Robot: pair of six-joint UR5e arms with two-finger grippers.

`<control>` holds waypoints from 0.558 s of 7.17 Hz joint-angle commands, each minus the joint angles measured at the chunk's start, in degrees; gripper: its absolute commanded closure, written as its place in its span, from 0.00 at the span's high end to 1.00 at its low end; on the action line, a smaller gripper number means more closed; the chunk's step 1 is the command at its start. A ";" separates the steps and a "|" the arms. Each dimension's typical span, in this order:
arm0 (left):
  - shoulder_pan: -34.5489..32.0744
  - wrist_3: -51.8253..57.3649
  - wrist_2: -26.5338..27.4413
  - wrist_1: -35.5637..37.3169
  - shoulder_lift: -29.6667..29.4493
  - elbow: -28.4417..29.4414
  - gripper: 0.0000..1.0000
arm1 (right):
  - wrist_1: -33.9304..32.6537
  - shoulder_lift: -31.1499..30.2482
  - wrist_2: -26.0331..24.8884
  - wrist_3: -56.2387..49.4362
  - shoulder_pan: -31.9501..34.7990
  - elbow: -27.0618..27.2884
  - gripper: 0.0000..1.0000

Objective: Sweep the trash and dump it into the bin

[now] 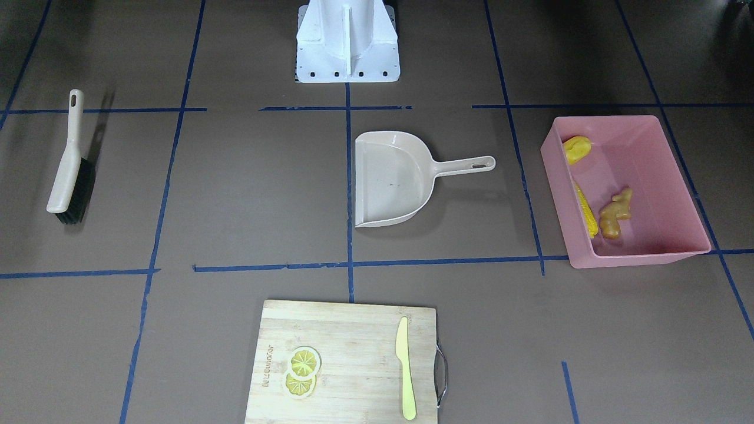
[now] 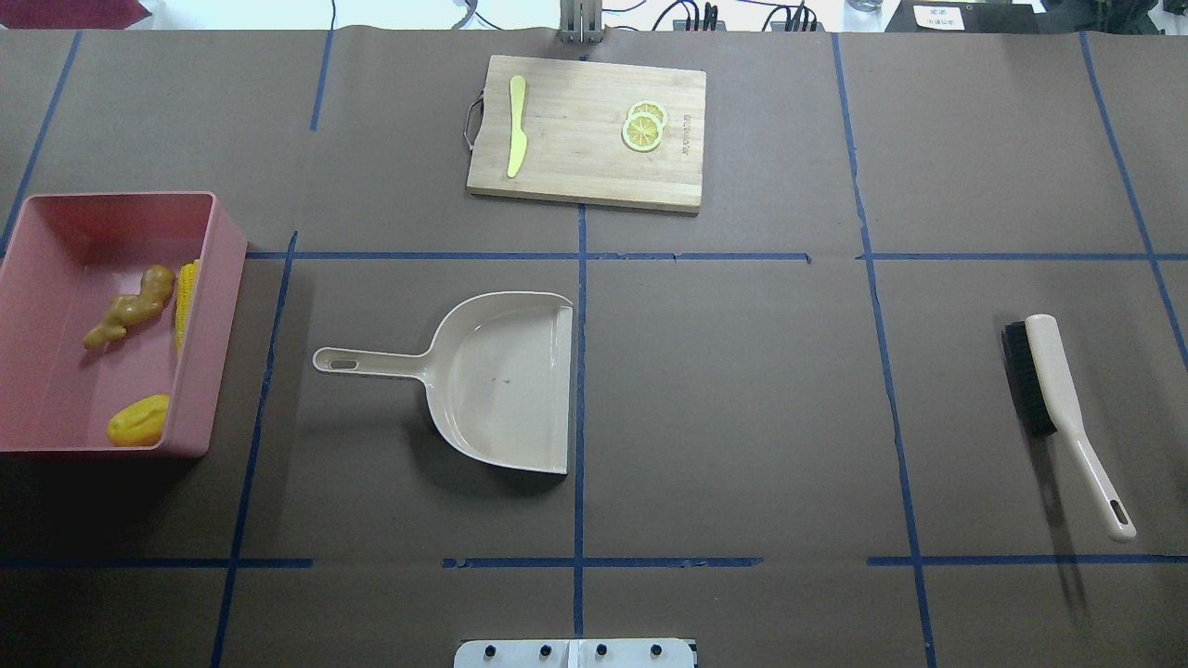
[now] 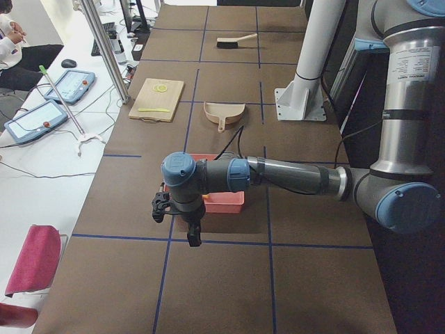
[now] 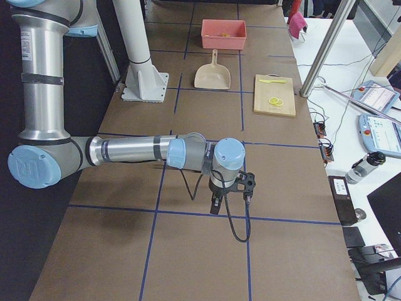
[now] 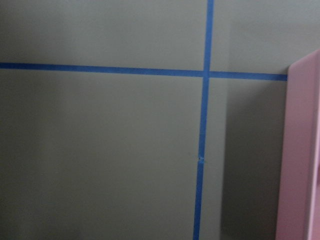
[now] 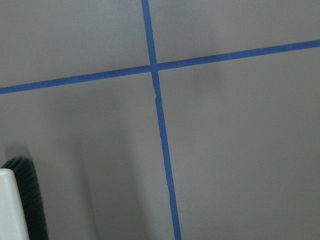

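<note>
The pink bin (image 2: pixel 219 315) stands at the table's left end; it also shows in the front view (image 1: pixel 648 250). Inside it lie the corn cob (image 2: pixel 186 289), the ginger root (image 2: pixel 130 315) and the small yellow potato-like piece (image 2: pixel 139 420). The beige dustpan (image 2: pixel 501 380) lies empty at mid-table. The brush (image 2: pixel 1058 390) lies at the right end. My left gripper (image 3: pixel 193 235) hangs beside the bin's outer side; my right gripper (image 4: pixel 215 205) hangs past the brush. Both show only in the side views, and both are open.
A wooden cutting board (image 2: pixel 575 158) at the far edge carries a yellow-green knife (image 2: pixel 516 125) and lemon slices (image 2: pixel 643 128). The robot's white base (image 1: pixel 347 53) stands at the near edge. Blue tape lines cross the brown table.
</note>
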 commanded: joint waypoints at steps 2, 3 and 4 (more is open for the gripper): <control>0.04 -0.13 -0.03 -0.22 -0.13 -0.96 1.00 | 1.08 0.21 -0.63 -0.34 -0.02 -1.12 1.00; 0.04 0.05 -2.46 -0.22 -0.13 -1.40 1.00 | 1.17 0.21 -0.55 -0.60 -0.02 -1.57 1.00; 0.04 0.05 -6.75 -0.31 -0.30 -1.23 1.00 | 1.17 1.08 -0.38 -0.52 -0.02 -1.05 1.00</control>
